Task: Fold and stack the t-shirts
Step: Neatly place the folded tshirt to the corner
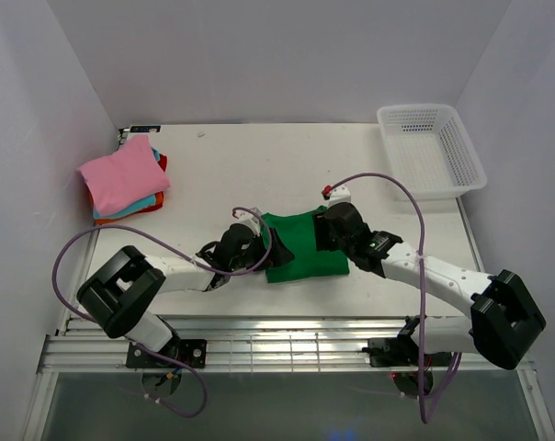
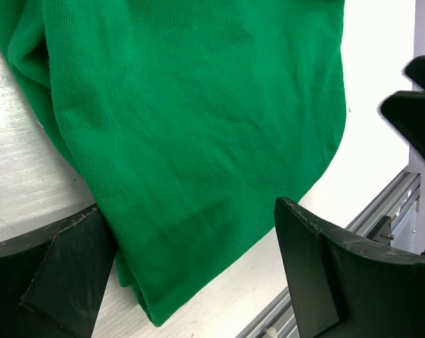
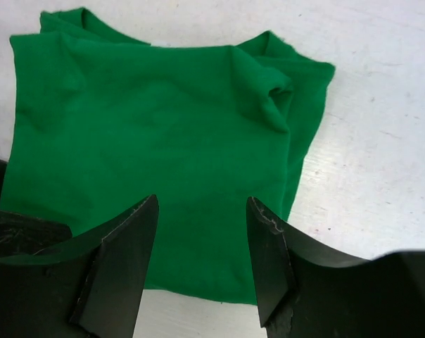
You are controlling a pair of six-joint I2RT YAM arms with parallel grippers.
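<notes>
White table [image 1: 259, 165], folded green t-shirt [image 1: 302, 246]

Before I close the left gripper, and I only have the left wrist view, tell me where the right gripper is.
Observer: The right gripper is at the right-hand edge of the green t-shirt, with its jaws open.
Operator: Give me the stack's position.
Observer: The folded shirts are piled at the far left corner, with the pink t-shirt on top.
Operator: Report the basket.
Observer: The white basket stands at the far right corner, apart from the green t-shirt.
</notes>
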